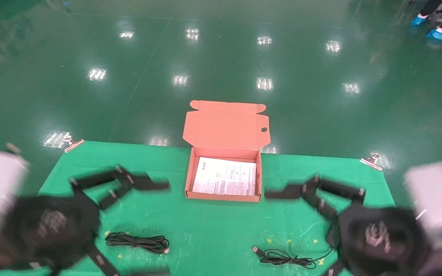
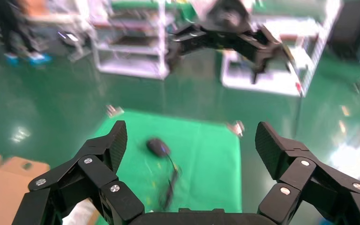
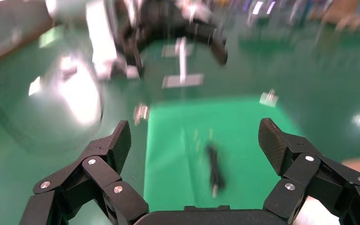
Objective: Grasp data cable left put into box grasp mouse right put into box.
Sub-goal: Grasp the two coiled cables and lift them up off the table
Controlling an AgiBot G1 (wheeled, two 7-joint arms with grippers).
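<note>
Head view — high, angled forward and down across the green mat (image 1: 213,230); far edge and floor beyond. Each wrist view low behind its own spread fingers, facing across toward the opposite arm — shared ground: mat, far-corner clips (image 1: 370,161).

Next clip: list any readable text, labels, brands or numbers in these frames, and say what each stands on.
No text can be read anywhere.
Printed sheet lying in the open box: lines of red and dark print, too small and blurred to read.
Box lid, data cable, mouse, left gripper and right gripper: no lettering visible.
</note>
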